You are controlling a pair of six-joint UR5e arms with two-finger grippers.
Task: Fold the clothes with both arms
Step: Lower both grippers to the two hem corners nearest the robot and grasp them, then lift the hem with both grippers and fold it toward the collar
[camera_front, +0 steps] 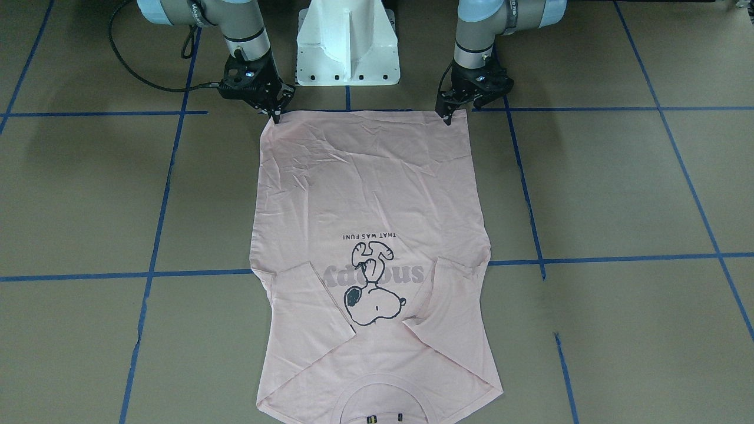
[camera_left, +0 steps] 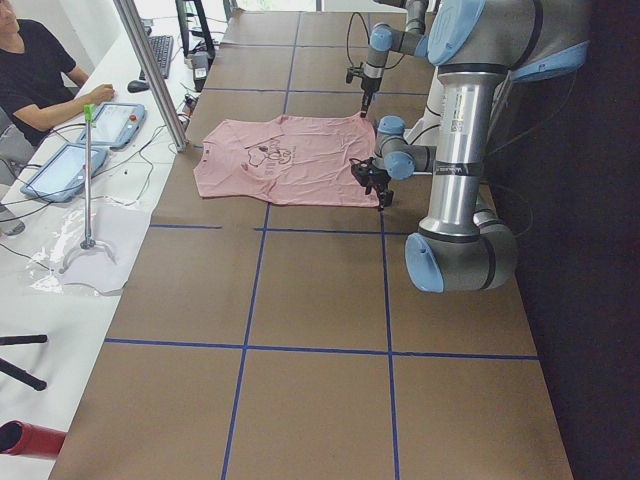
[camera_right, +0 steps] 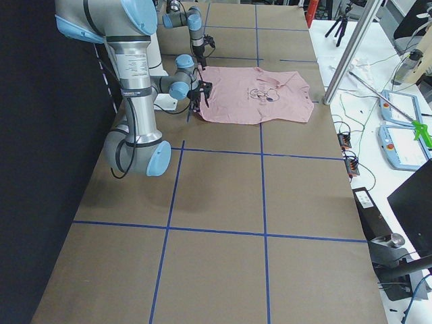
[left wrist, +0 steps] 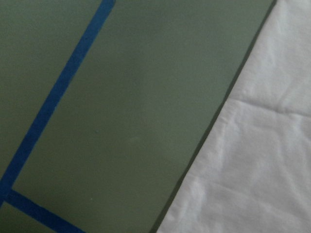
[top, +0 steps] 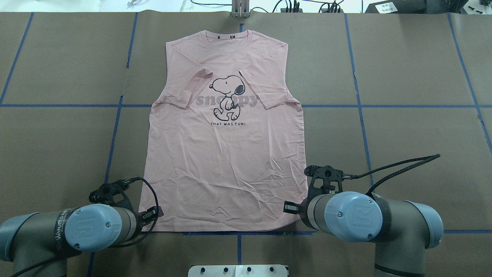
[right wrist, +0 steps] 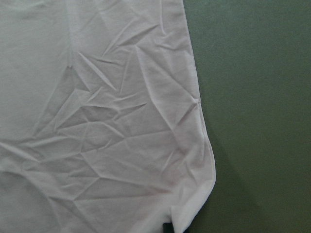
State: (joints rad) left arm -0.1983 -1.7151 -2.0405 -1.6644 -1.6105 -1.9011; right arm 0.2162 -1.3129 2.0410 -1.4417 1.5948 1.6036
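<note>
My left claw [camera_front: 447,116] — still open at hem corner; my right claw [camera_front: 275,113] — pressed together, pinching hem corner of flat pink T-shirt [camera_front: 371,188].

One T-shirt [camera_front: 365,188], one pedestal [camera_front: 347,41], and two arms: left arm [top: 42,231], right arm [top: 399,219].

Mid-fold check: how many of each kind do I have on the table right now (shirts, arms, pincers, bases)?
Shirt: 1
Arms: 2 (left arm, right arm)
Pincers: 2 (left pincer, right pincer)
Base: 1
Total: 6
</note>
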